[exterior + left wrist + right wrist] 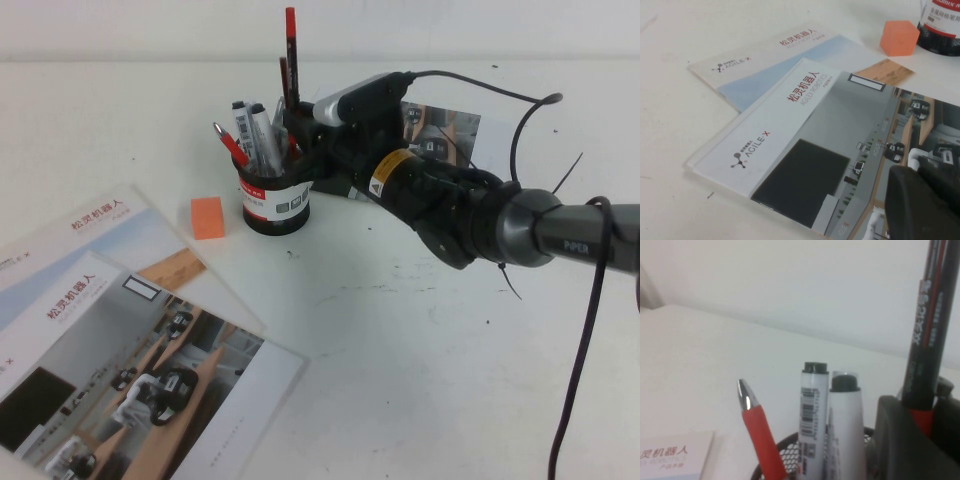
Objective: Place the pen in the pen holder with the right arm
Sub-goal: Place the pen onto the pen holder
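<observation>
high view looks down on the table; both wrist views sit close, each sharing the pen holder point(275, 200).

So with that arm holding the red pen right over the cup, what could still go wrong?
The pen holder is already crowded with two white markers and a red pen, so the pen, upright in the right pincer, could jam against them. The pincer sits close to the rim and might tip the holder. The left pincer hangs short of the brochures, out of the way.
</observation>
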